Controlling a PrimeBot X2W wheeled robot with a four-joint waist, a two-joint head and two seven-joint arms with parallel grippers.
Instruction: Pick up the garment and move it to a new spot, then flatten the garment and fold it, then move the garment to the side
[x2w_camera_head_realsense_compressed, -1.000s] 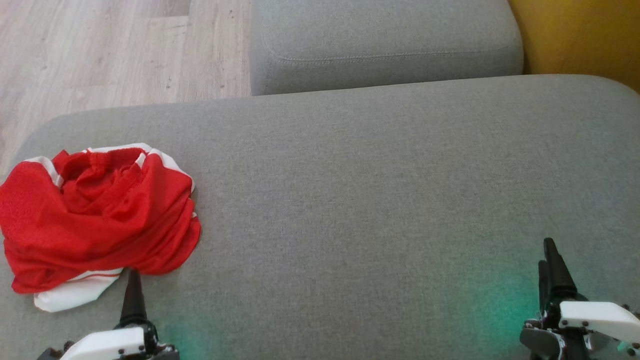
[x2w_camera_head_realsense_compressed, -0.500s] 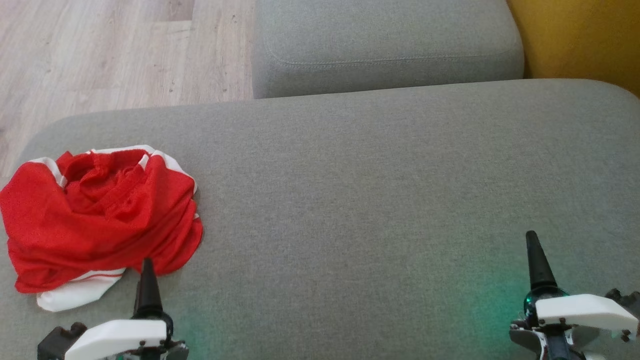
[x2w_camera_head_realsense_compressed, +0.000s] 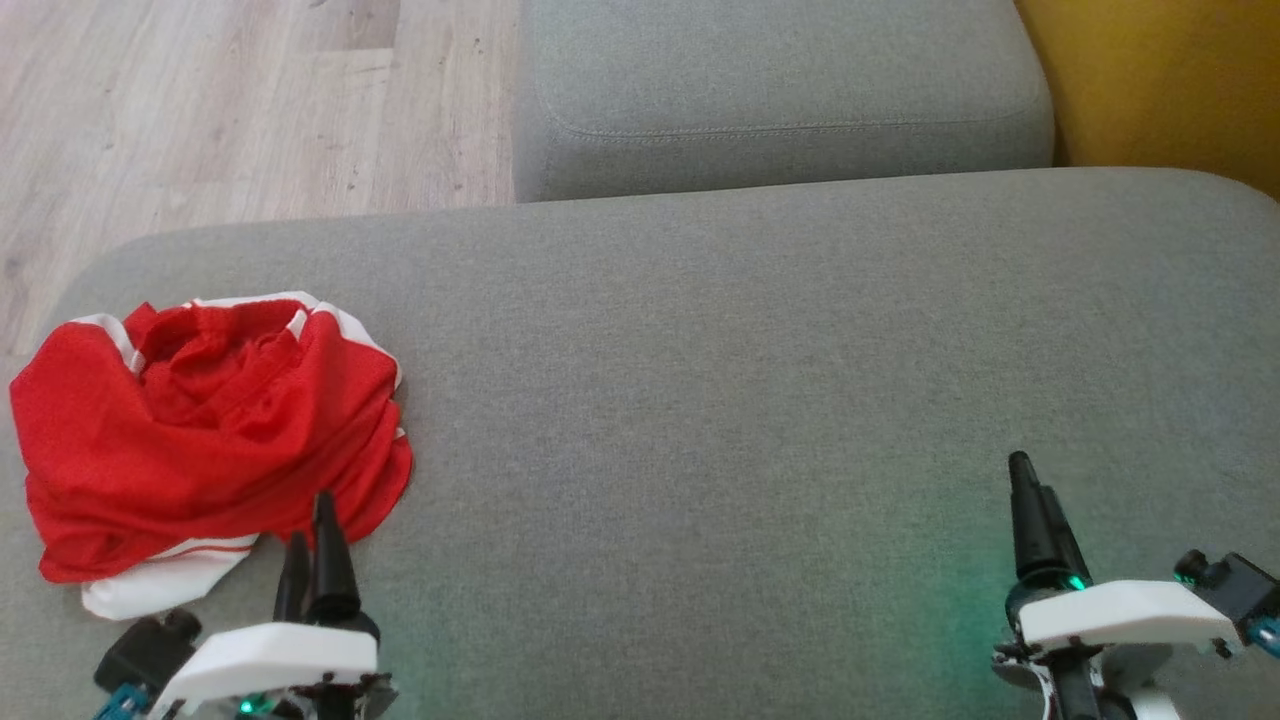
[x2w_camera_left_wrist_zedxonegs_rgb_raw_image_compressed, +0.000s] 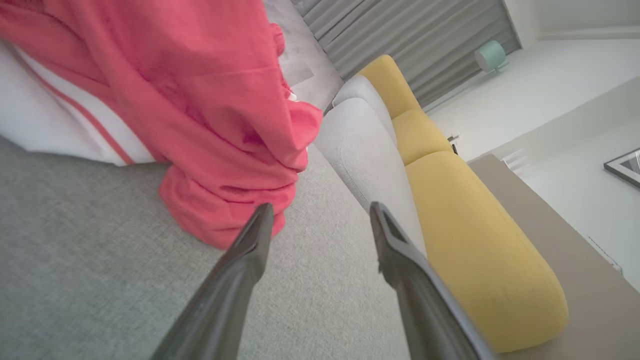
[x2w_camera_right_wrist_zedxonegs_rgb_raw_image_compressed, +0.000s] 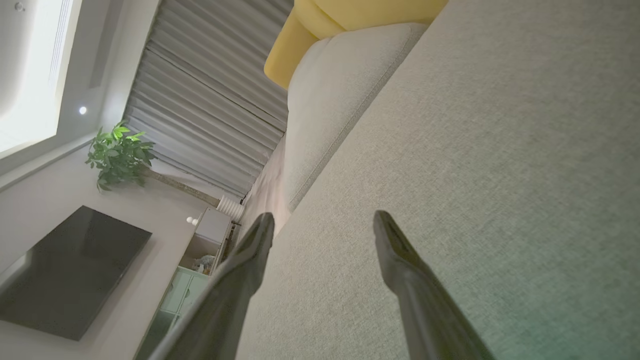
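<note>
Since the earlier frame the left gripper (x2w_camera_head_realsense_compressed: 310, 522) has advanced toward the garment (x2w_camera_head_realsense_compressed: 200, 430) and rolled, so both of its fingers now show in the head view, their tips overlapping the garment's near edge. The right gripper (x2w_camera_head_realsense_compressed: 1025, 480) has shifted slightly inward. The whole view has also drifted a little, which is the camera moving rather than the objects. The garment, red with white trim, lies crumpled at the left end of the grey seat cushion (x2w_camera_head_realsense_compressed: 750, 400), close to its edge above the wood floor (x2w_camera_head_realsense_compressed: 200, 120). In the left wrist view the fingers stand wide apart and hold nothing. One tip is at the lowest red fold, and contact cannot be confirmed. The right fingers are likewise spread and empty over bare cushion, well apart from the garment. Assessment: the pick-up is at the approach stage and no grasp has been made yet. The next move should seat a fold between the left fingers before closing.
</note>
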